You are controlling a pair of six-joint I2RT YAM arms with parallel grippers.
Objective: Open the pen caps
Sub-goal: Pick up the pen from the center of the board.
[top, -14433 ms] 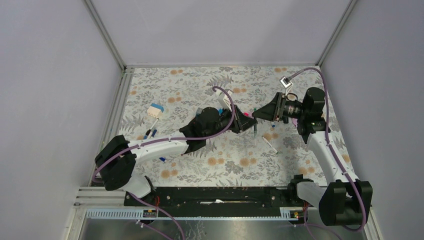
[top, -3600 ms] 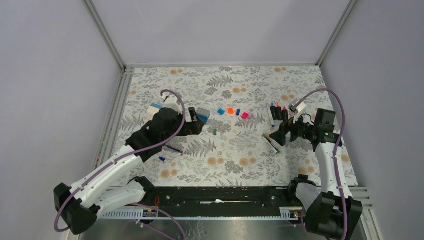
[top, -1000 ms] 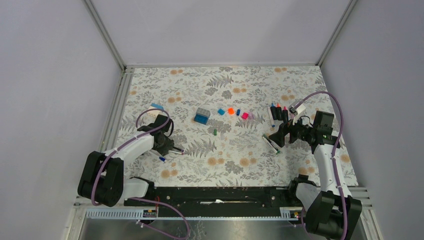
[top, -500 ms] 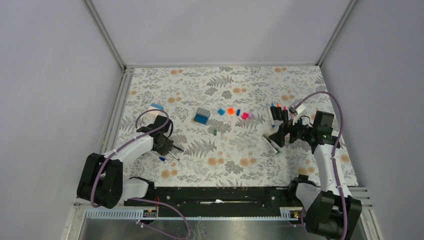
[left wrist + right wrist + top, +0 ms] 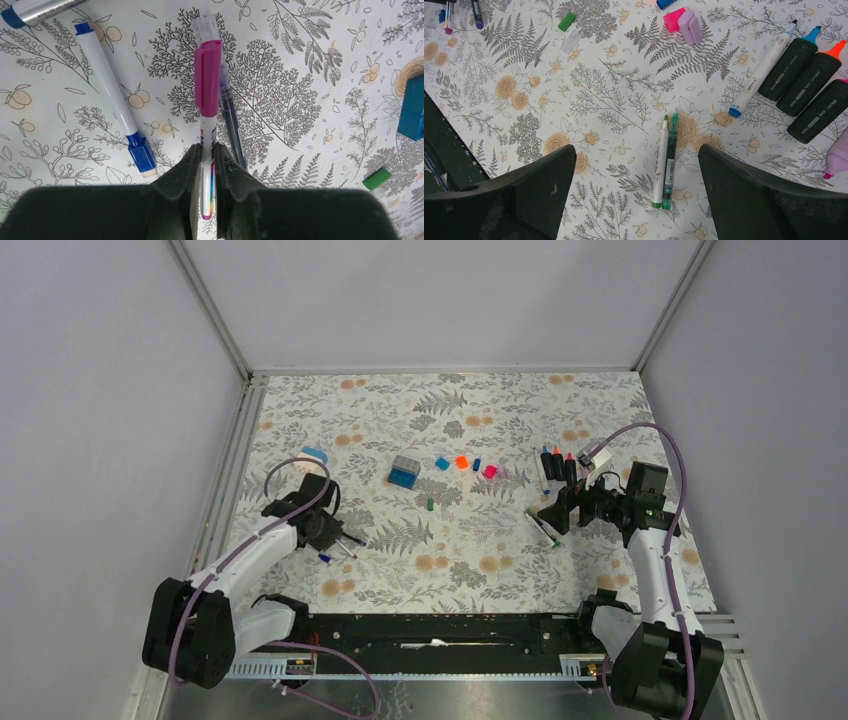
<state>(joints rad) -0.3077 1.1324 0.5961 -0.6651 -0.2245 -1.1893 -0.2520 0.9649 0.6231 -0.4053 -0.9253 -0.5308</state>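
Note:
My left gripper [image 5: 207, 150] is shut on a white pen whose magenta cap [image 5: 207, 75] is on and points away from me. It sits at the left front of the mat [image 5: 335, 532]. A dark purple pen [image 5: 231, 120] lies right beside it, and a white pen with a blue cap [image 5: 141, 155] lies to its left. My right gripper [image 5: 636, 190] is open and empty above two green pens [image 5: 664, 160]. Loose caps lie mid-mat: blue [image 5: 441, 464], orange [image 5: 461, 462], pink [image 5: 489, 471] and green [image 5: 429, 504].
A blue-and-grey block [image 5: 404, 471] stands left of the loose caps. Three dark highlighters [image 5: 804, 75] and a white pen with a blue tip [image 5: 761, 70] lie at the right. A lilac cap [image 5: 690, 27] sits by the pink one. Metal rails edge the mat.
My left arm's elbow has swung down and left while its gripper moved left and down to the pens, and has just shut on the magenta-capped pen. The right arm has moved right and down.

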